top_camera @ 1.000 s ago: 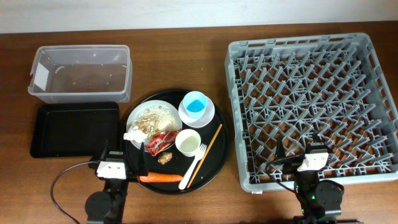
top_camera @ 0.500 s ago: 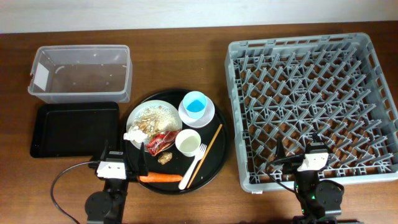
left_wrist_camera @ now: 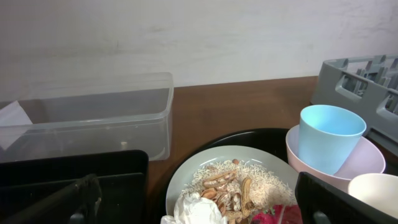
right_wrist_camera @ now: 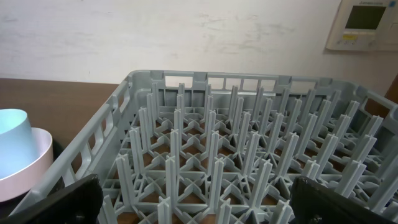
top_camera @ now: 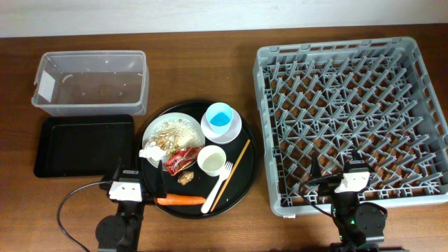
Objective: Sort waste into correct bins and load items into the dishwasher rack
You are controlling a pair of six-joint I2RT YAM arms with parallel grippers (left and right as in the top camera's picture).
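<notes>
table (top_camera: 210,70): dark brown wood, grain running side to side, a dull sheen on top. in the overhead view its far edge meets a pale band. wall (left_wrist_camera: 217,37) behind: off-white, matt, with faint scuffs and grey smudges, seen in both wrist views. a white panel (right_wrist_camera: 364,23) with a small greyish screen is fixed to the wall at upper right in the right wrist view, cut by the frame edge. light even and soft, shadows weak.

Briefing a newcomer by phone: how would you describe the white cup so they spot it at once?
Find the large round black tray left of the grey plastic rack. Near its centre stands the plain white cup, beside the white plastic fork; the other cup is light blue and sits in a pale pink bowl.
</notes>
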